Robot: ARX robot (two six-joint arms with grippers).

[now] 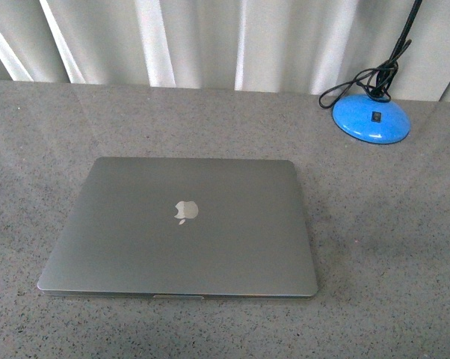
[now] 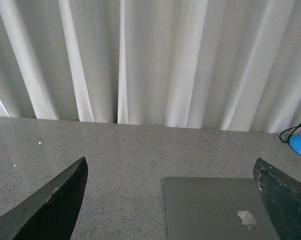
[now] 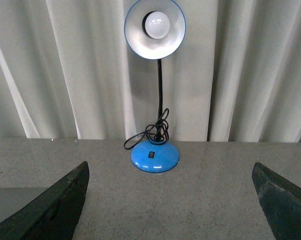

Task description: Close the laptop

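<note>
The laptop (image 1: 182, 226) lies flat on the grey speckled table (image 1: 389, 247), lid down, the pale apple logo (image 1: 185, 211) facing up; from the front I see no gap between lid and base along the near edge, so I judge the closing itself done and the step in hand to be nothing more than holding clear.

Neither of my arms shows in the front view; my left pincer (image 2: 170, 200) hangs above the table with its fingers (image 2: 50, 205) spread wide apart and nothing between them, the closed lid showing below and between them; my right pincer (image 3: 170, 200) is likewise spread wide and empty, pointed at the blue desk lamp (image 3: 155, 125) that stands at the far right of the table before the white curtain (image 1: 210, 41), well apart from the laptop.

What comes next, as I reckon it, calls for little: keep both pincers off the lid, and at most confirm that the lid sits flush all round; a press would be needed only if an edge stood proud, and I see none.
</note>
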